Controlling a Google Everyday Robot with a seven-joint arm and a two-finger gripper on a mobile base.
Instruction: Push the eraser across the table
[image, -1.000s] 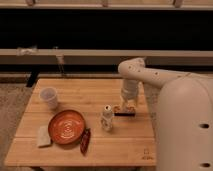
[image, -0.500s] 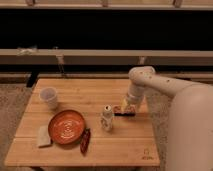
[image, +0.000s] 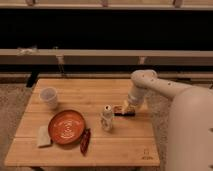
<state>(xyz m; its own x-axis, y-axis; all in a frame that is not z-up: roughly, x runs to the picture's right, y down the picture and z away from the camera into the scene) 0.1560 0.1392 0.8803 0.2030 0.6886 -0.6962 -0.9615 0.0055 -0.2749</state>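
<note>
The eraser (image: 123, 110) is a small dark bar with reddish-orange markings. It lies on the light wooden table (image: 95, 145), right of centre, just right of the small white bottle (image: 106, 119). My gripper (image: 129, 106) hangs from the white arm (image: 150, 82) that reaches in from the right. It is down at the table top, right at the eraser's right end. The eraser's right end is partly hidden behind the gripper.
An orange-red plate (image: 66, 127) sits front left, with a pale beige block (image: 43, 136) to its left and a glossy dark red object (image: 85, 141) to its right. A clear plastic cup (image: 48, 96) stands at the left. The robot's white body (image: 192, 135) fills the right side.
The arm's upper joint has swung right, away from the table's middle. The gripper has come down at the eraser; the eraser looks much where it was.
</note>
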